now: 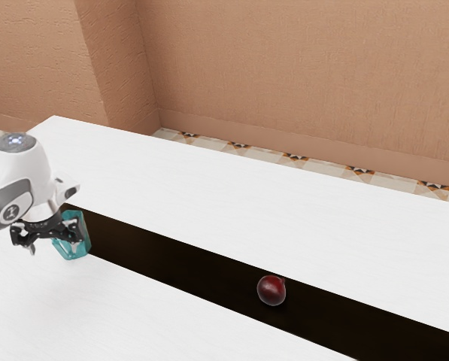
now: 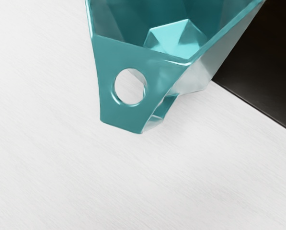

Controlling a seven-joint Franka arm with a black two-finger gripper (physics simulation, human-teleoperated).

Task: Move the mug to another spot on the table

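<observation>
The teal faceted mug (image 1: 75,239) rests at the exterior view's left, on the near white tabletop (image 1: 134,316) right beside the dark strip. My black gripper (image 1: 57,238) is open at the mug. In the wrist view the mug (image 2: 133,62) sits directly under my hand. Its open mouth and its flat handle with a round hole face the camera, and the white tabletop (image 2: 85,182) lies below it.
A dark recessed strip (image 1: 209,267) runs diagonally between the near and far white surfaces; its edge also shows in the wrist view (image 2: 272,72). A dark red round fruit (image 1: 271,289) lies in the strip toward the exterior view's right. Tan walls stand behind the far surface (image 1: 284,203).
</observation>
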